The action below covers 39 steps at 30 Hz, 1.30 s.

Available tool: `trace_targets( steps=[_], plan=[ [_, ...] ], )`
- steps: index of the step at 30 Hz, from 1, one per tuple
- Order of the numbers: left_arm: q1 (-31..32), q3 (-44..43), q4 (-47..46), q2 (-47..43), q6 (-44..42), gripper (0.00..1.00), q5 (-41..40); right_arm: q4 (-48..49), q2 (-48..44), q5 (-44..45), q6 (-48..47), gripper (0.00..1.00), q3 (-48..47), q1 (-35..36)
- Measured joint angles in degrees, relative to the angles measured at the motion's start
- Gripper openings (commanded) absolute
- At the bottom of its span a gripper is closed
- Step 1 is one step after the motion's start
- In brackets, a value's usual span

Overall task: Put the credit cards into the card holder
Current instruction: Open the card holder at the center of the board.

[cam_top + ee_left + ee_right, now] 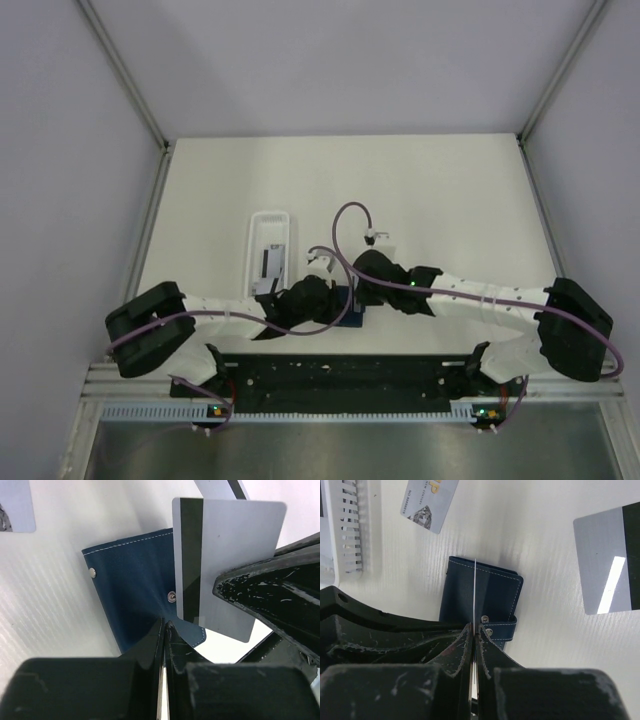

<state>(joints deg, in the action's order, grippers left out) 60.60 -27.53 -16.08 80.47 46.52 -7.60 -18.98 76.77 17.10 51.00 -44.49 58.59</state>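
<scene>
Right end effector point(474, 630) pinching grey card point(227, 565) edge-on above navy card holder point(485, 597), left end effector point(164, 630) closed beside it

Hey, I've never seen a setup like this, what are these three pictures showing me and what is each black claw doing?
Two robot arms sit at the near edge of a white table. One picture looks down from above; the other two come from cameras on each wrist, so the black shapes at the bottom are each arm's own fingers. The right gripper is shut on a thin card, seen edge-on from its own camera, just above the dark blue card holder. The left gripper is pinched shut at the holder's edge, seemingly holding it. Two more cards lie loose on the table, and a long white tray sits to the left.
</scene>
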Motion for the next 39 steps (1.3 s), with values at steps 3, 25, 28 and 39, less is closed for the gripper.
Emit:
trace_targets(
  steps=[3, 25, 28, 39],
  plan=[
    [0.0, 0.0, -1.5, 1.6, 0.1, 0.03, 0.6, -1.2, 0.0, 0.8, -0.1, 0.0, -0.7, 0.0],
    [0.1, 0.0, -4.7, 3.3, 1.3, 0.0, 0.7, -7.2, -8.4, 2.4, -0.4, 0.0, 3.9, -2.6],
    [0.1, 0.0, -4.2, 2.3, 1.3, 0.0, 0.7, -6.0, -8.8, -0.7, -0.3, 0.0, 7.0, -5.4],
    [0.1, 0.7, -2.7, -1.6, 0.9, 0.0, 0.1, 0.4, -10.9, -9.9, -0.5, 0.0, 12.5, -10.7]
  ],
)
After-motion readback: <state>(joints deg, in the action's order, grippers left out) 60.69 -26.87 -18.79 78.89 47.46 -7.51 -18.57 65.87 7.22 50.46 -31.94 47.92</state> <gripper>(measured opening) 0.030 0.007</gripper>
